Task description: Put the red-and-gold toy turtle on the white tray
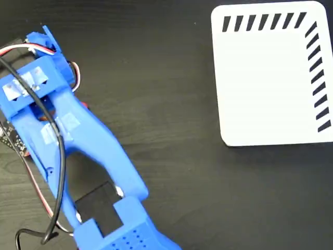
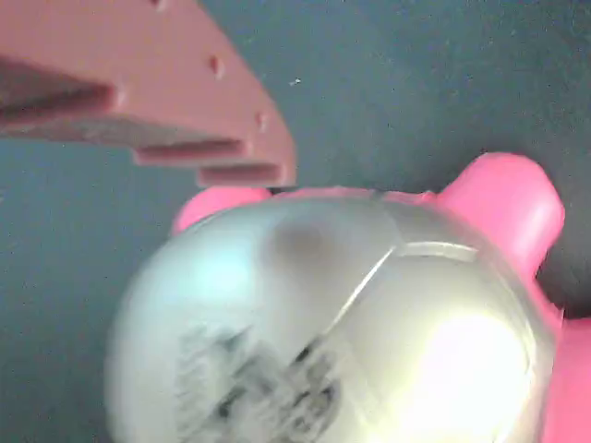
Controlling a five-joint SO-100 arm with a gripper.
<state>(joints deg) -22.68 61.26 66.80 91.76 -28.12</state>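
Note:
The red-and-gold toy turtle (image 2: 351,323) fills the lower part of the wrist view, very close and blurred. Its shiny pale dome carries a black mark, and pink-red legs stick out at the top and right. One gripper finger (image 2: 185,101) reaches in from the upper left, its tip just above the shell's far edge. The other finger is out of frame. In the fixed view the blue arm (image 1: 67,135) runs down the left side, and its gripper end is at the upper left. The turtle is hidden there. The white tray (image 1: 265,83) with black stripes lies at the top right, with nothing on it.
The table (image 1: 166,104) is dark wood grain. Black and white cables (image 1: 52,156) hang along the arm at the left.

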